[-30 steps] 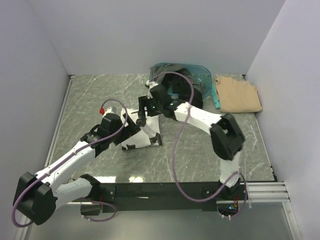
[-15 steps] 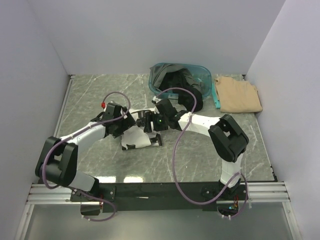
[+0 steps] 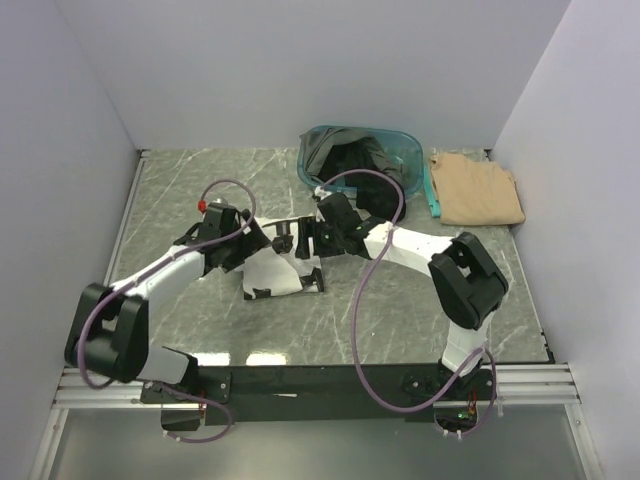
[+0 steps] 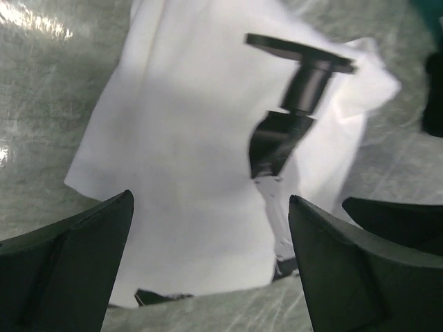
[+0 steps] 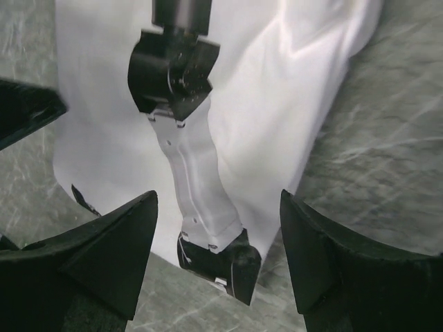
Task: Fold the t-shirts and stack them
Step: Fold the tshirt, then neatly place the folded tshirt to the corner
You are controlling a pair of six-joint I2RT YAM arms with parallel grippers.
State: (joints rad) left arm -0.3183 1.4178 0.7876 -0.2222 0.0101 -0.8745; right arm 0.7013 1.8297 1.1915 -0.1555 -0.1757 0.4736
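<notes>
Left hand wide over white t-shirt; right hand wide too; shirt partly hidden from above.

Bright, even overhead light is filling the top view, and glare is patching the table at 6 o'clock. In the left wrist view the white t-shirt is blowing out, glare is sitting at 10 o'clock, and the shirt's dark print is smearing slightly at 1 o'clock. In the right wrist view the fingers are reading soft and underexposed at 5 and 7 o'clock.
</notes>
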